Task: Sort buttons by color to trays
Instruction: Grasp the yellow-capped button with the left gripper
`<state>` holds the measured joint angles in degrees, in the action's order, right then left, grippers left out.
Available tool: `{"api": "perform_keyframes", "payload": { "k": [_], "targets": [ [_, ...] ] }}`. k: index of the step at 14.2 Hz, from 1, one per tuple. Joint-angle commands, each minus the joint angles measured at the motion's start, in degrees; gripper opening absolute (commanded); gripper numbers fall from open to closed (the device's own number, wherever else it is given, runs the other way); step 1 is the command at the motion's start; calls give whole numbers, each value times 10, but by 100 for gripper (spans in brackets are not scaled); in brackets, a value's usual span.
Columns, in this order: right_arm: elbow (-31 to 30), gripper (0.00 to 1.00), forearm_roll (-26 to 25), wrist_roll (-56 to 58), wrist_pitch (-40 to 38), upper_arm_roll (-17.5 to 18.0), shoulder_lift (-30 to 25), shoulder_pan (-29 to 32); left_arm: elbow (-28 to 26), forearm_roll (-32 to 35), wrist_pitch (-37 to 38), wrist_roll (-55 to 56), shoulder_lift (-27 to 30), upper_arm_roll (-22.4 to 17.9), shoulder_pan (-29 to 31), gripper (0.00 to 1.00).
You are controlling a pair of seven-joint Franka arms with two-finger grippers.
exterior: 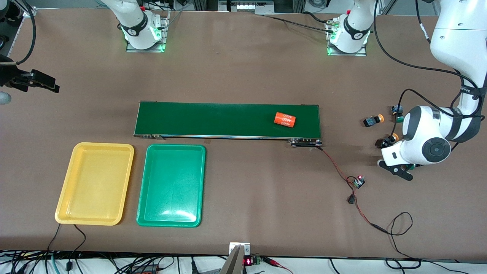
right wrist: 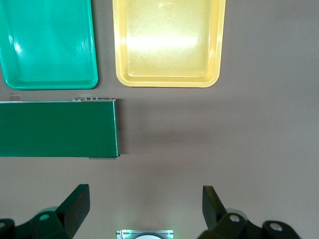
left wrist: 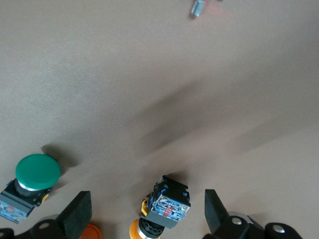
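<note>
With fingers spread wide, the left gripper [left wrist: 148, 211] hangs over the buttons at its end of the table, a yellow-capped button [left wrist: 163, 205] lying on its side between the jaws, while the open right gripper [right wrist: 145, 206] waits near the trays [exterior: 95, 182].

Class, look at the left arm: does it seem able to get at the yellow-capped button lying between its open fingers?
Probably yes. The left gripper is open over the yellow-capped button, with bare table around it; the green-capped button lies apart.
</note>
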<state>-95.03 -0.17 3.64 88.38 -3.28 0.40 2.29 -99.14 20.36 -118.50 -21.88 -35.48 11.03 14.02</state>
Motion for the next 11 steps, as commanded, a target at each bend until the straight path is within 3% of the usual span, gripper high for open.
{"api": "perform_keyframes", "payload": {
  "k": [1, 11],
  "targets": [
    [4, 100, 1, 9, -7, 3, 0, 6, -20, 17, 1, -44, 16, 3, 6, 100],
    [4, 100, 1, 9, -7, 3, 0, 6, -69, 67, 2, -40, 6, 1, -17, 100]
  ]
}}
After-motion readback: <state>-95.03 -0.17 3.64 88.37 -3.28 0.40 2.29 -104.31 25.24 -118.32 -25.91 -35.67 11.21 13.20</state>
